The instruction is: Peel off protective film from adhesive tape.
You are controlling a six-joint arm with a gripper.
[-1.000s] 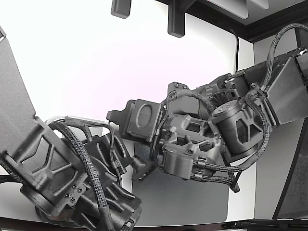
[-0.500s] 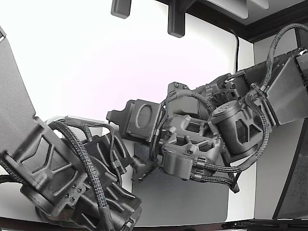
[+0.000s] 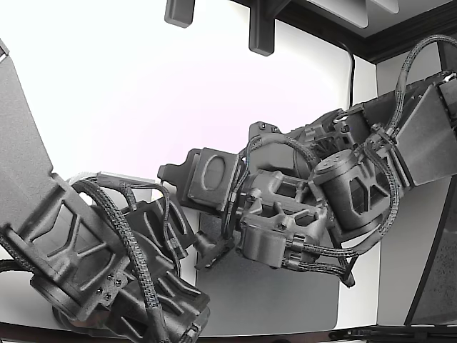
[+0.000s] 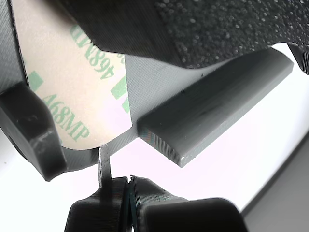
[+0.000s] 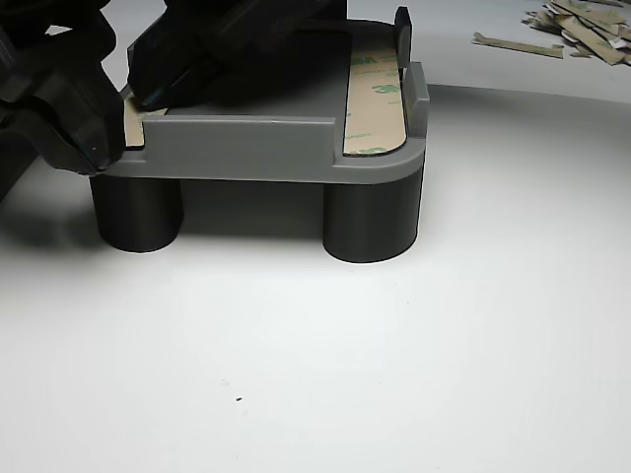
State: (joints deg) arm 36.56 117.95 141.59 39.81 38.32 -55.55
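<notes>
Nothing has visibly shifted; the gripper [image 4: 129,191] stays pressed together.

- Arm [image 3: 335,179] at centre-right of the exterior view: dark grey, matte, grainy, printed-looking housings with ribbed triangular cutouts.
- Black braided cable sleeves [image 3: 400,78] loop over the upper right housing; more run under the wrist block.
- Rounded-rectangle plate with oval recess [image 3: 213,177] near frame centre.
- Second arm [image 3: 78,250] at lower left: same dark grey finish, truss-like ribs, braided cables, small screw heads by the round joint.
- Gripper [image 4: 129,205] at the wrist view's lower centre: dark grey, 2 smooth pads pressed together along a thin seam.
- Other view, upper left: black, glossy-edged finger bodies [image 5: 69,108].
</notes>
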